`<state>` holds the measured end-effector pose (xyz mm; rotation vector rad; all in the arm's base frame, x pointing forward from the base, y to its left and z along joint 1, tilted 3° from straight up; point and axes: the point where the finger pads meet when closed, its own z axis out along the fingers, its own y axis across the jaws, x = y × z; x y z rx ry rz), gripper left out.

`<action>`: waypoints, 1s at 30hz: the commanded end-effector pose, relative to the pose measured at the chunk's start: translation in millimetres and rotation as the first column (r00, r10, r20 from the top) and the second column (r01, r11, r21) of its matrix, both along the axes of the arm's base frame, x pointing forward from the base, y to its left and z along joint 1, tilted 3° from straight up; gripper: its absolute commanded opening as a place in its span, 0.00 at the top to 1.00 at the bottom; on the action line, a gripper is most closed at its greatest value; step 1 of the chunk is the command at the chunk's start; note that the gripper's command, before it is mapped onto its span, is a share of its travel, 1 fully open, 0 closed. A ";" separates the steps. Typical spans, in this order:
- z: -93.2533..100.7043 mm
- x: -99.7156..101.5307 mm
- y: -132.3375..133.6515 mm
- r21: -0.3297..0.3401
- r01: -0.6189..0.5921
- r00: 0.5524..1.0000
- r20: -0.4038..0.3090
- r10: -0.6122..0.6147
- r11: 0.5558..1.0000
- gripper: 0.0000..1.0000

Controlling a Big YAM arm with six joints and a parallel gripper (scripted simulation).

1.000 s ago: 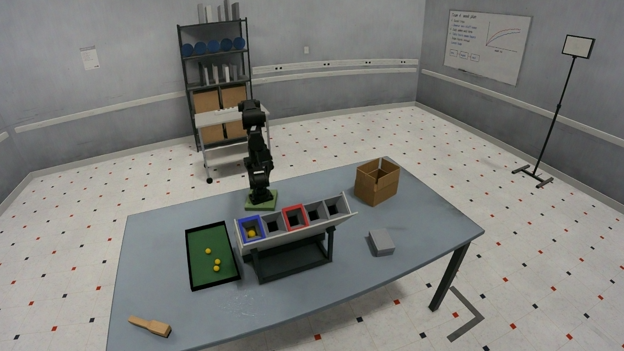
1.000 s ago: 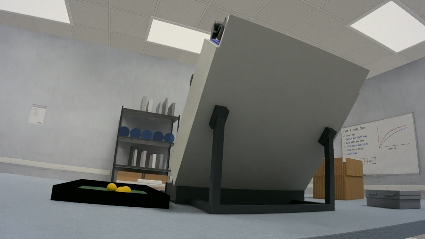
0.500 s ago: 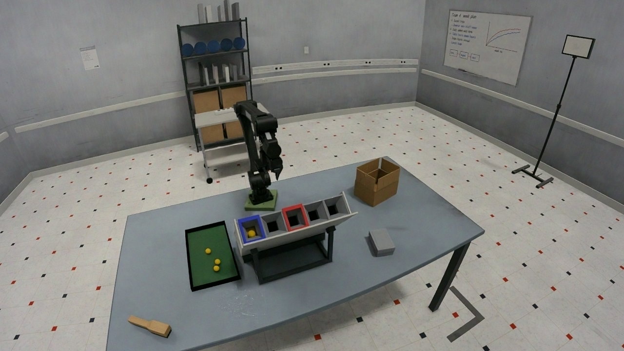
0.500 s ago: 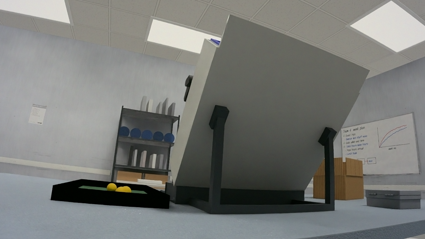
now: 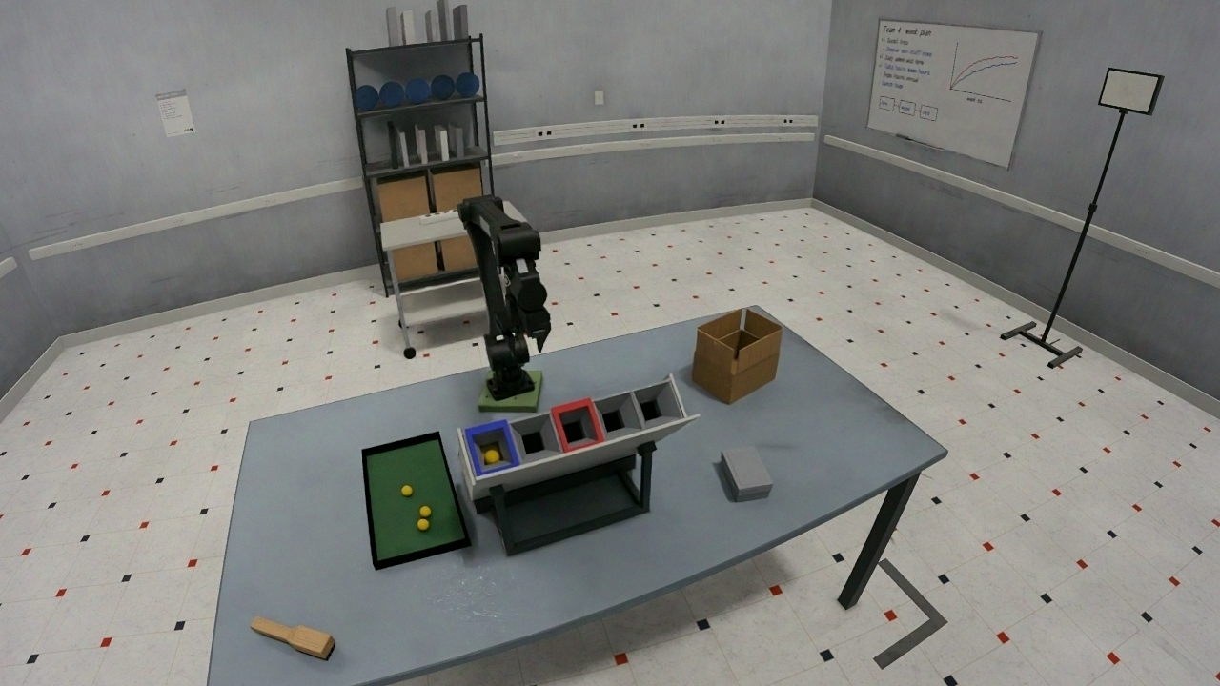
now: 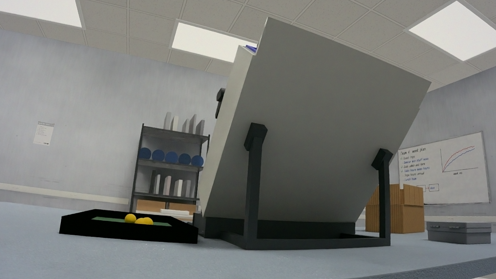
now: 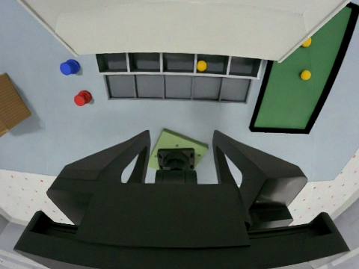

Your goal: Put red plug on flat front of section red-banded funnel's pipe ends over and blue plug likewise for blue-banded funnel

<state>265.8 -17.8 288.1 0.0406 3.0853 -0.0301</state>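
My gripper (image 5: 540, 339) (image 7: 181, 136) is open and empty. It hangs above the arm's base, behind the funnel rack, pointing down. The wrist view shows the row of five catch sections under the grey cover (image 7: 179, 26) (image 6: 312, 138). One yellow marble (image 7: 201, 66) lies in the back part of the fourth section from the left. The flat front parts (image 7: 178, 87) are bare. The blue plug (image 7: 69, 67) and the red plug (image 7: 82, 99) stand on the table left of the sections. Another marble (image 5: 491, 456) sits in the blue-banded funnel (image 5: 474, 430). The red-banded funnel (image 5: 558, 415) holds nothing that I can see.
The green tray (image 5: 400, 529) (image 6: 121, 230) (image 7: 288, 101) holds three marbles beside the rack. A cardboard box (image 5: 737, 353) (image 6: 395, 208), a grey case (image 5: 746, 474) (image 6: 457, 231) and a wooden brush (image 5: 293, 636) lie on the table. The arm's green base plate (image 5: 510, 391) (image 7: 164, 143) is under the gripper.
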 end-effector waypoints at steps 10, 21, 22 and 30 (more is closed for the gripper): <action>5.3 2.3 -0.2 -0.002 -0.001 1.000 0.017 0.001 1.000 0.41; 5.3 2.3 -0.2 -0.002 -0.001 1.000 0.017 0.001 1.000 0.41; 5.3 2.3 -0.2 -0.002 -0.001 1.000 0.017 0.001 1.000 0.41; 5.3 2.3 -0.2 -0.002 -0.001 1.000 0.017 0.001 1.000 0.41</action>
